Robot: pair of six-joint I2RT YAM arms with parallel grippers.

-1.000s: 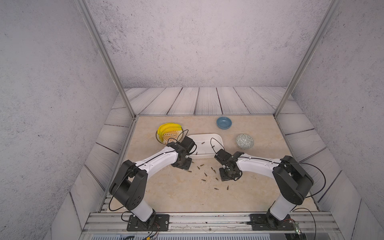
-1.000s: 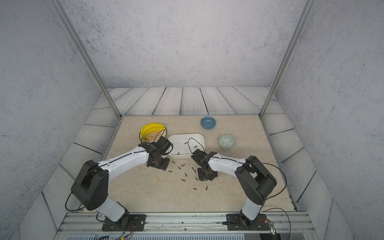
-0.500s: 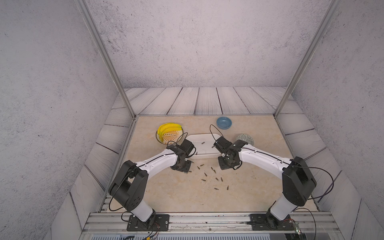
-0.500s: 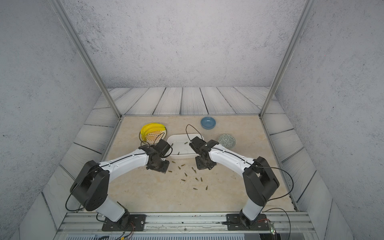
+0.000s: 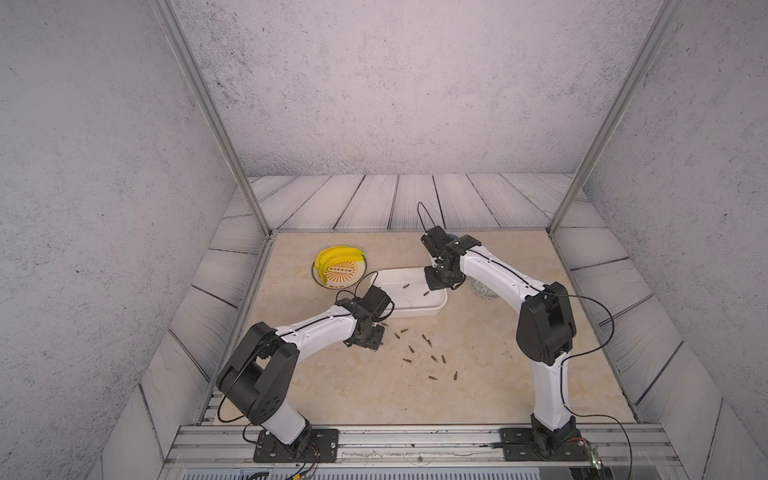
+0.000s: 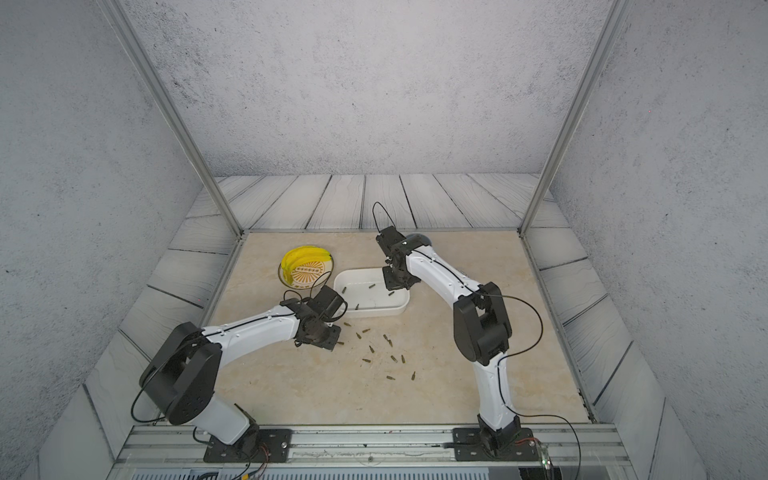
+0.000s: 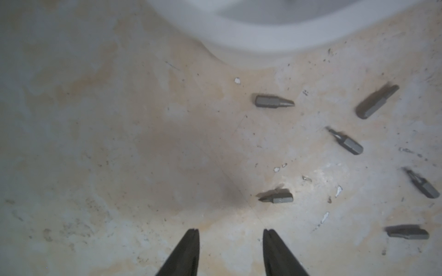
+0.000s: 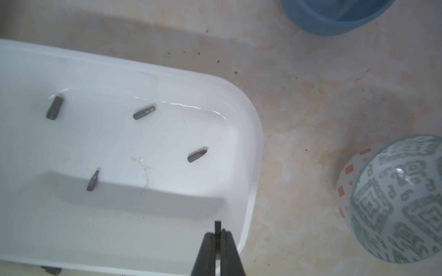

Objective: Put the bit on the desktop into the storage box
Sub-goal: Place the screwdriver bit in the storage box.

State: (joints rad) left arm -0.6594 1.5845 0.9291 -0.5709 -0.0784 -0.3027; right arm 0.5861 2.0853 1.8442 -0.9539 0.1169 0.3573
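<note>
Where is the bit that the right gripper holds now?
In the right wrist view the bit sits between the right gripper's shut fingers, over the storage box's right end, near the patterned bowl.

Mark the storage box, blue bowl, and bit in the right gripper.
storage box (image 8: 257,143), right wrist view, on its rounded end rim.
blue bowl (image 8: 334,24), right wrist view, on its outer wall.
held bit (image 8: 218,227), right wrist view, on its protruding end.

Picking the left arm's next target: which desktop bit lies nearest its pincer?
The bit just ahead of the open left pincer; every other bit lies clearly farther out.
</note>
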